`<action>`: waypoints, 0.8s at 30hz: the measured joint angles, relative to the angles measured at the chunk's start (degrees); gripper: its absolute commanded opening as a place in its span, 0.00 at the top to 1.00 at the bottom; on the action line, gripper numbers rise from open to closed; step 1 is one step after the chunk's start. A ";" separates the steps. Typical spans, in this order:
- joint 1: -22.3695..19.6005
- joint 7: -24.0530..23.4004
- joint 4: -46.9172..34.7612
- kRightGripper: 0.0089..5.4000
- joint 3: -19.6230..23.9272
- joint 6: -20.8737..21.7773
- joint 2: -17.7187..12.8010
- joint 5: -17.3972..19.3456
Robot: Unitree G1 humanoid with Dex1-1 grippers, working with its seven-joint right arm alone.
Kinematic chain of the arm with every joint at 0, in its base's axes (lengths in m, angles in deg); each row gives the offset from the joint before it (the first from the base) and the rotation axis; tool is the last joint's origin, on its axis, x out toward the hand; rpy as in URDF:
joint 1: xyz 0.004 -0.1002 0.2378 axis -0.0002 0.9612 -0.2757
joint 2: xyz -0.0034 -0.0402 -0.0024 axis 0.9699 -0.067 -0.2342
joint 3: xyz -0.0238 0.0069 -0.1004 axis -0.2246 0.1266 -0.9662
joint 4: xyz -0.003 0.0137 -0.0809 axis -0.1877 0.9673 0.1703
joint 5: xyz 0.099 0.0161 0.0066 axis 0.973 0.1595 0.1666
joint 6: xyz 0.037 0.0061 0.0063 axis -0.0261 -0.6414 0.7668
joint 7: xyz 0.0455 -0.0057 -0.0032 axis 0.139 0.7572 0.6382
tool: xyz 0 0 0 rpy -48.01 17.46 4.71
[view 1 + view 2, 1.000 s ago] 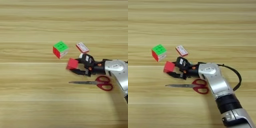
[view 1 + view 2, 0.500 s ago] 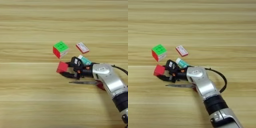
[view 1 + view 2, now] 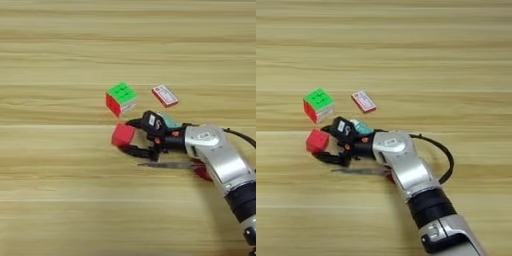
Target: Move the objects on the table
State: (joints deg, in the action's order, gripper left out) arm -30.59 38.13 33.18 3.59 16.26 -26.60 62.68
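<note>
Two black fingers of the gripper (image 3: 131,136) stand spread apart, with the red cube (image 3: 123,135) just at their tips on the tabletop (image 3: 60,200). The puzzle cube (image 3: 121,98) lies near, a little behind the red cube. The flat box (image 3: 164,95) is beside it to the right. The scissors (image 3: 170,164) and the glue stick (image 3: 361,128) lie partly hidden under the arm.
</note>
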 measured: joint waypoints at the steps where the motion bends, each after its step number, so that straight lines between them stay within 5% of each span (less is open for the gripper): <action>1: -0.05 -0.01 -1.76 0.23 1.15 -0.58 -0.08 1.23; 12: -0.93 -1.50 -12.61 0.01 10.61 -4.25 -0.35 11.64; 19: -2.52 -17.51 -10.68 0.01 17.16 -3.54 4.56 10.91; 24: -1.89 -33.57 -3.71 0.01 22.46 6.63 7.95 5.42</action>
State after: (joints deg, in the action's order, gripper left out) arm -32.49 4.56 29.47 26.06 22.89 -18.65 68.10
